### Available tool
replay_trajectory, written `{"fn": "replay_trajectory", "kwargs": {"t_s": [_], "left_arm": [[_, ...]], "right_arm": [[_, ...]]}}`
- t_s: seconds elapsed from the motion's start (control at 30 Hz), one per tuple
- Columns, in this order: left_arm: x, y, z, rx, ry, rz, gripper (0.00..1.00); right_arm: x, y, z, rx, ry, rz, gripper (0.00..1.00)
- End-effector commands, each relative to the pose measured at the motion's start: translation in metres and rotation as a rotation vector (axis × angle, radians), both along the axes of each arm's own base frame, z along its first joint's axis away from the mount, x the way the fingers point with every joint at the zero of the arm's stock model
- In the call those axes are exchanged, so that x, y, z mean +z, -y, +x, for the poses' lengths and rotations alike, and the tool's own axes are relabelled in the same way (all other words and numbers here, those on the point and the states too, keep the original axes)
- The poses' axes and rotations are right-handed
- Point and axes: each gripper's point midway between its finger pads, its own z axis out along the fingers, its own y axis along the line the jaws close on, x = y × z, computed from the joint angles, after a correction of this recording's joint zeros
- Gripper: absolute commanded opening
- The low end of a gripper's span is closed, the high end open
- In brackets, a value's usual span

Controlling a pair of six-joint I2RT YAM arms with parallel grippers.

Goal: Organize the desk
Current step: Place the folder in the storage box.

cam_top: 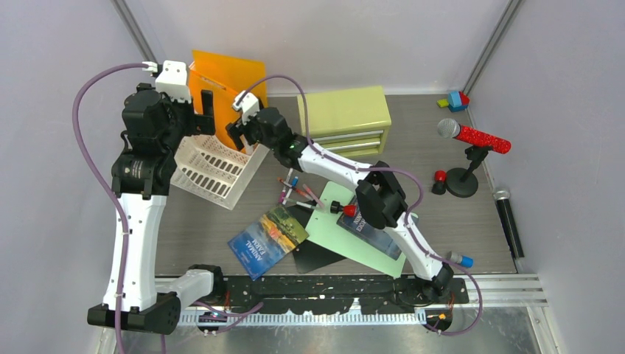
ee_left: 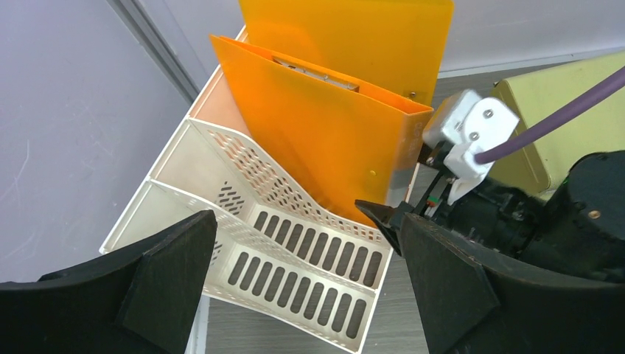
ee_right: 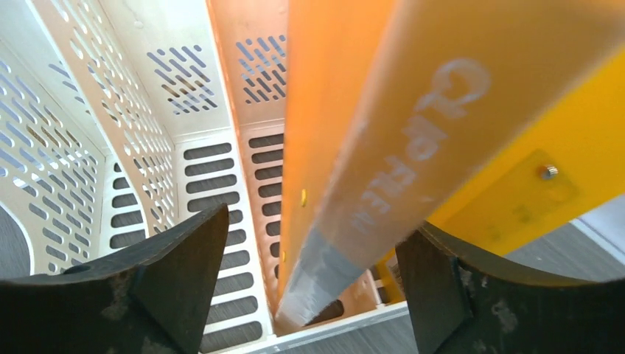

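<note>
Top view: your desk (cam_top: 461,221) runs long left-right and it's stiff and heavy, so it stays put. Grab the light, slick orange folder (cam_top: 228,74), which stands upright in the white rack (cam_top: 210,173) back-left.

Left wrist: left gripper (ee_left: 308,225) is spread wide, holding nothing.

Right wrist: right gripper (ee_right: 311,228) is spread around the folder's spine, not pinching.

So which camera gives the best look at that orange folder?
The left wrist view. It shows the orange folder almost whole, with its broad face and spine, standing in the white rack. The top external view shows only its upper part, small. The right wrist view gives just a blurred close-up of its spine.
</note>
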Motion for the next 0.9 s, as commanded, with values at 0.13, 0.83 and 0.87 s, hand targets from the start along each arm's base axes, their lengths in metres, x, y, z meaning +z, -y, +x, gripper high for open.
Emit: {"fn": "replay_trajectory", "kwargs": {"t_s": [0.13, 0.83, 0.87], "left_arm": [[0.007, -0.001, -0.006, -0.003, 0.018, -0.001, 1.0], [-0.107, 0.079, -0.048, -0.498, -0.271, -0.081, 1.0], [-0.116, 0.084, -0.055, -0.539, -0.3, -0.079, 1.0]], "right_arm": [[0.11, 0.039, -0.011, 0.046, 0.041, 0.072, 0.99], [0.116, 0.242, -0.143, 0.166, -0.191, -0.459, 1.0], [0.119, 0.253, -0.152, 0.173, -0.187, -0.466, 1.0]]}}
